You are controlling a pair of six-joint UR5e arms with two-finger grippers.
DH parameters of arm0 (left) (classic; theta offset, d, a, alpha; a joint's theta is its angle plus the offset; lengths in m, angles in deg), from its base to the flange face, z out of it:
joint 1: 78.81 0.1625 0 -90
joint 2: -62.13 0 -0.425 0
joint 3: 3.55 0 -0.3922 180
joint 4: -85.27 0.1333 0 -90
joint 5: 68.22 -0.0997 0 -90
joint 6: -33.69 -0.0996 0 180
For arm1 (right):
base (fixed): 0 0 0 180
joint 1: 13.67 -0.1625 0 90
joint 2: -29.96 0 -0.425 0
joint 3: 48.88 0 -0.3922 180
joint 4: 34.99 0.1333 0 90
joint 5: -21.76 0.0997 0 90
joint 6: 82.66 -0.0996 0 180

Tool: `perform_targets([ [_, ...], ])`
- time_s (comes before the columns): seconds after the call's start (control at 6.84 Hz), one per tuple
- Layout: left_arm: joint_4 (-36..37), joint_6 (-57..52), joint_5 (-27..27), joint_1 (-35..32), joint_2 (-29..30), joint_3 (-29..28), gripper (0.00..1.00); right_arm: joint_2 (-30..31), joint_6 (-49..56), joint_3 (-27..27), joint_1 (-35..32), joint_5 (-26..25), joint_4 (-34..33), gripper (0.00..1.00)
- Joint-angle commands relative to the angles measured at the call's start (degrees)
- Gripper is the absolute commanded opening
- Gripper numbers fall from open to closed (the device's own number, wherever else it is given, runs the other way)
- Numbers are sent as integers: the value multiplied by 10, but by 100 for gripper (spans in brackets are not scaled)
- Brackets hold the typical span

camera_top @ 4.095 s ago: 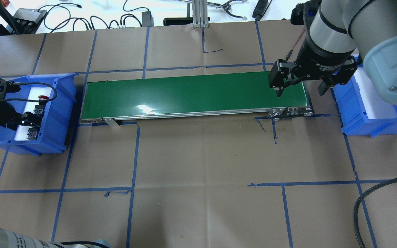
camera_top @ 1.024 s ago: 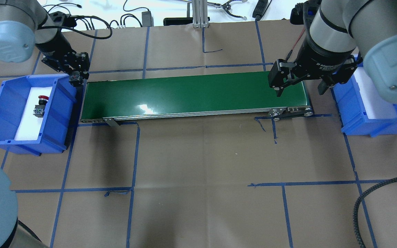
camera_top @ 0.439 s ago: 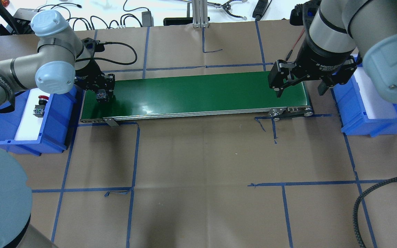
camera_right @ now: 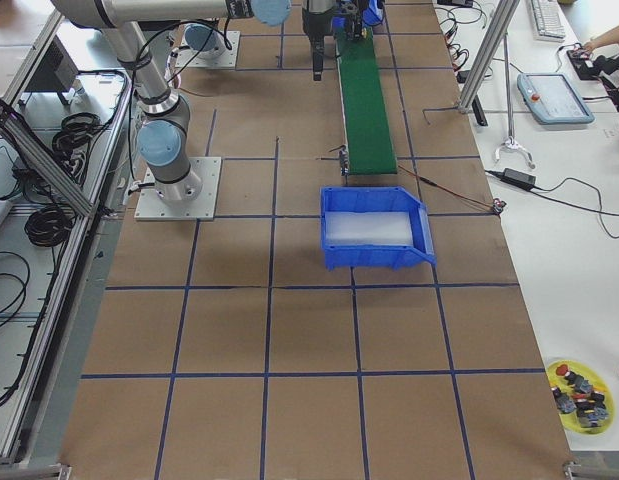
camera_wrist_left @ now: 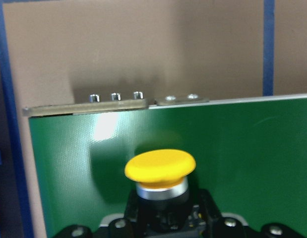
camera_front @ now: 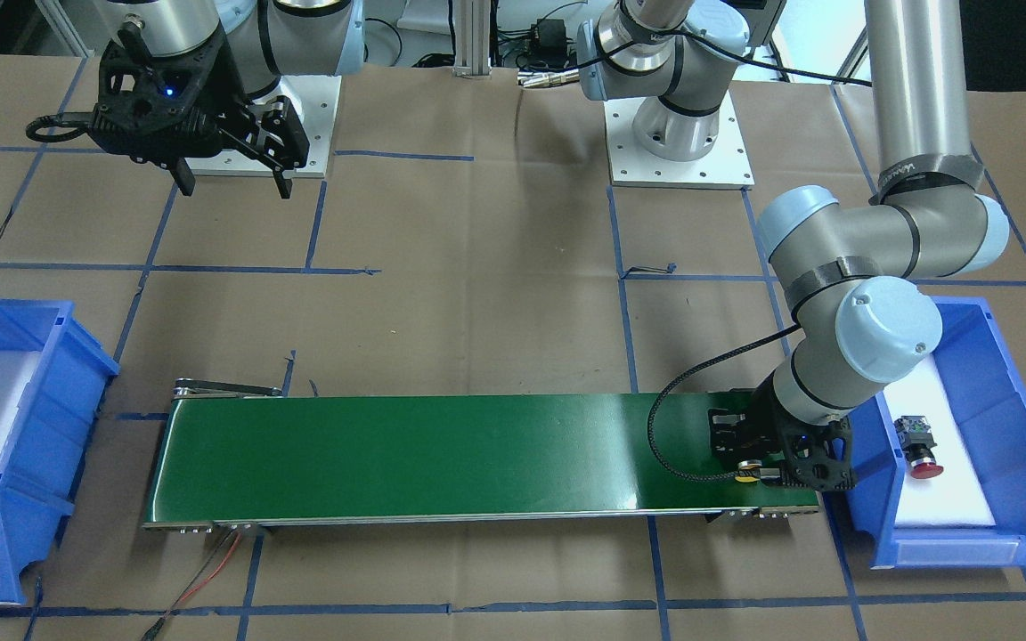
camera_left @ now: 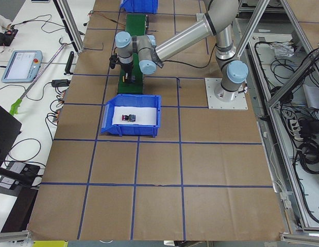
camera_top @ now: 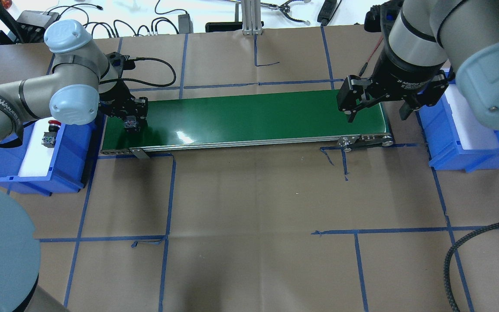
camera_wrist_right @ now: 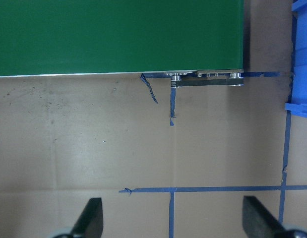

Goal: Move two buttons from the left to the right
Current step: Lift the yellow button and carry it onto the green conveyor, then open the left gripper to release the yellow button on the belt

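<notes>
On the brown-papered table, the left gripper clasps the yellow button low over the left end of the green conveyor belt. It should set the button flat and mid-belt before letting go. The red button lies in the left bin. The right gripper hangs spread above the table in front of the belt's right end.

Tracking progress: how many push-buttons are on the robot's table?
2. The yellow push-button is in the left gripper at the left end of the conveyor belt; the red push-button lies in the left blue bin. None shows in the right blue bin.
</notes>
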Motion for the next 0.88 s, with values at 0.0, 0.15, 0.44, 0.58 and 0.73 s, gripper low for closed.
perform_targets([
  [0.0, 1, 2, -2, 0, -4, -14, 99, 1, 0, 0, 0, -1, -1, 100],
  [0.15, -8, -2, 0, 2, -19, -29, 100, 0, 0, -1, 0, -1, 0, 100],
  [0.44, -118, -6, -1, 8, -48, -95, 100, 0, 0, -1, 0, 0, 0, 100],
  [0.58, -166, -9, -1, 12, -53, -134, 100, 0, 0, -1, 0, 0, 0, 100],
  [0.73, -188, -11, -1, 14, -51, -161, 100, 0, 0, -1, 0, -1, 0, 100],
])
